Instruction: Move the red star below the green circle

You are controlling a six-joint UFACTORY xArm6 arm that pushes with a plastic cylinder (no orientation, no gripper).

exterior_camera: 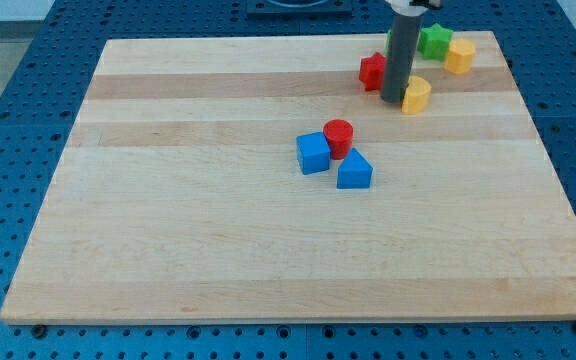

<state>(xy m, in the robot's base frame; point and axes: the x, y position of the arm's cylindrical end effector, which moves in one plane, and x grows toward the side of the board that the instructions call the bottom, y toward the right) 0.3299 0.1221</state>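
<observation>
The red star [371,70] lies near the view's top right on the wooden board [218,250], partly hidden behind my dark rod. My tip [394,101] rests on the board just right of and slightly below the red star, touching or nearly touching it. A yellow block [416,95] sits right against the tip's right side. A green block [434,40] lies above and to the right of the rod, partly hidden by it; it is star-shaped.
A yellow block [459,55] sits right of the green one near the board's top right corner. In the middle, a red cylinder [338,136], a blue cube [313,153] and a blue triangular block [354,171] are clustered together.
</observation>
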